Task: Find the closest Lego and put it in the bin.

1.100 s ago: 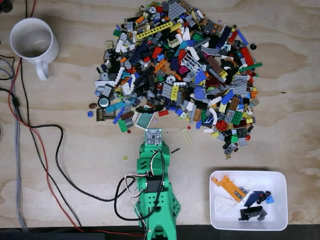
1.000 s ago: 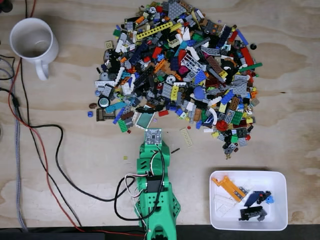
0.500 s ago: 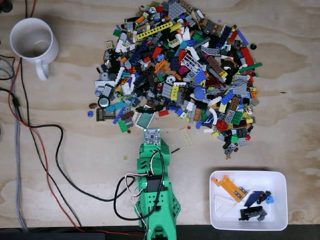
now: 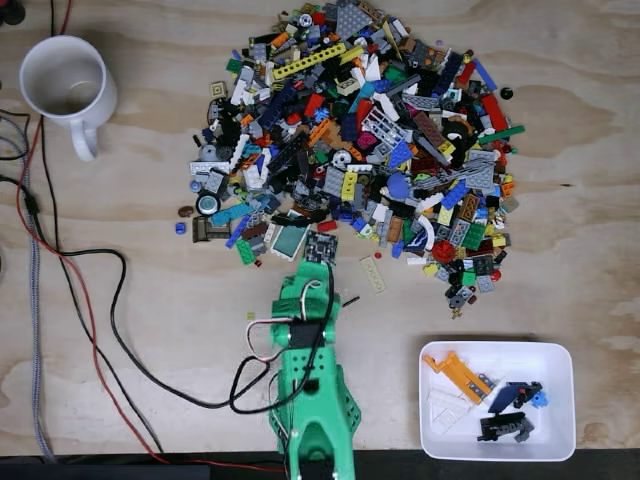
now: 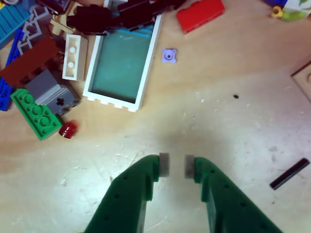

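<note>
Your claw (image 5: 172,166) hangs over bare counter (image 5: 233,126) at the near edge of the Lego pile (image 4: 360,140), fingers parted by a narrow gap, nothing between the pads (image 5: 164,165). In the wrist view the nearest piece ahead is a white window frame with a teal pane (image 5: 122,68), lying flat up and left of the fingertips, clear of them. A small lilac stud (image 5: 169,56) sits just right of the frame. A green brick (image 5: 30,112), a grey brick (image 5: 51,92) and a small red round piece (image 5: 68,129) lie left of the frame; a red brick (image 5: 200,14) is further up. A thin black rod (image 5: 289,174) lies to the right. In the fixed view the green arm (image 4: 308,380) points at the pile, the white bin (image 4: 497,400) is bottom right holding a few pieces, and a white mug (image 4: 66,85) stands top left.
</note>
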